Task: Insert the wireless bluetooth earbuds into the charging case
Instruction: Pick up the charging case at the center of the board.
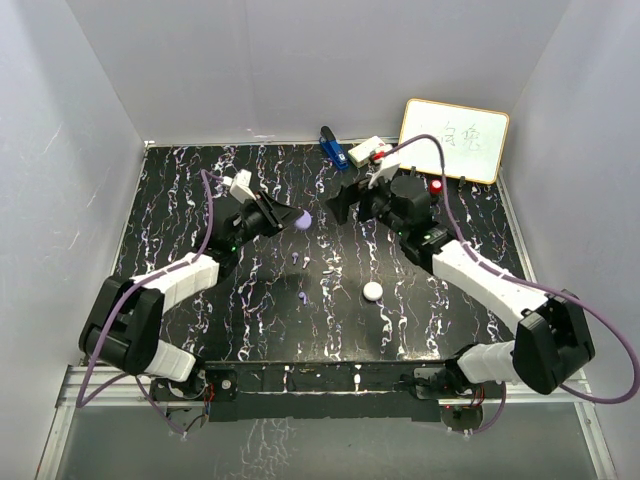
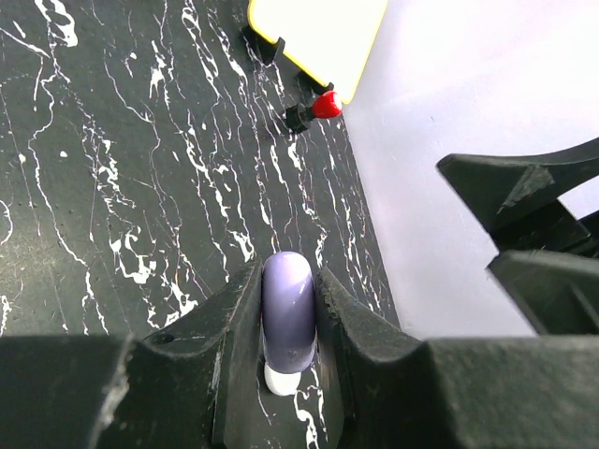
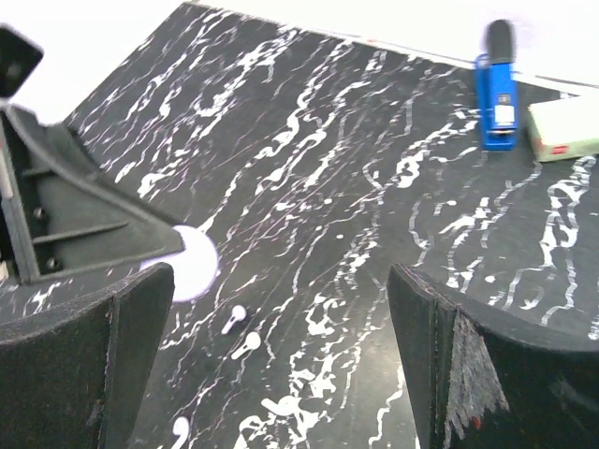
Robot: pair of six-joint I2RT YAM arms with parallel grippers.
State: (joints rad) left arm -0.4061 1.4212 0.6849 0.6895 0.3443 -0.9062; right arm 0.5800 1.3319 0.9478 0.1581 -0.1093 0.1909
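Earbuds (image 1: 303, 298) lie on the surface (image 1: 200, 300) at seven o'clock from my right hand (image 1: 350, 205), spread apart; my left hand (image 1: 280, 218), nearer them, is clamped on the purple case (image 1: 303, 220).

Little can be read here. The whiteboard (image 1: 455, 140), with a yellow frame, leans at the far right of the table and carries a few dark handwritten strokes near its middle. They look like two or three Chinese characters, but they are too small and faint to read with any certainty. The white box (image 3: 564, 129) at the far edge has a small red mark on its side, and its lettering cannot be made out. Just left of it, the blue stapler (image 3: 496, 103) has a pale strip on top with no legible print.
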